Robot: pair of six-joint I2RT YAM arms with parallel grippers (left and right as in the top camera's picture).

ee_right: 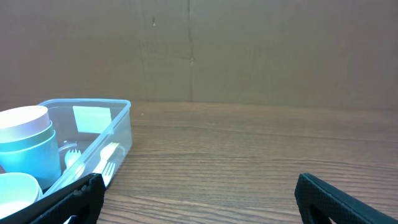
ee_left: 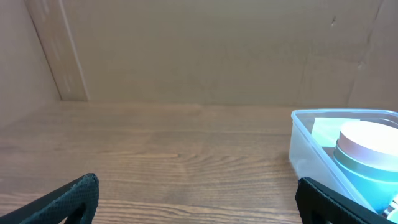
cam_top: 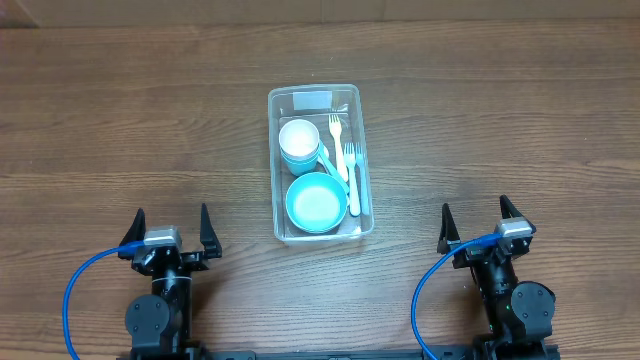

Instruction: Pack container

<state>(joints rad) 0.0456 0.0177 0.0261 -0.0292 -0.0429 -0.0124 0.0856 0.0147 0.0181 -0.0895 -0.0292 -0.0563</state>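
Note:
The clear rectangular container (cam_top: 363, 140) stands at the table's middle with a pale label at its far end. Inside are a teal bowl (cam_top: 316, 202), a white cup stacked in a teal cup (cam_top: 300, 142), and white and teal forks (cam_top: 351, 165) along its right side. The container also shows in the left wrist view (ee_left: 306, 144) and in the right wrist view (ee_right: 118, 127). My left gripper (cam_top: 171, 228) is open and empty near the front left. My right gripper (cam_top: 478, 222) is open and empty near the front right. Both are apart from the container.
The wooden table (cam_top: 120, 120) is bordered by a brown cardboard wall at the back (ee_left: 186, 50). Blue cables loop beside each arm base (cam_top: 72, 290).

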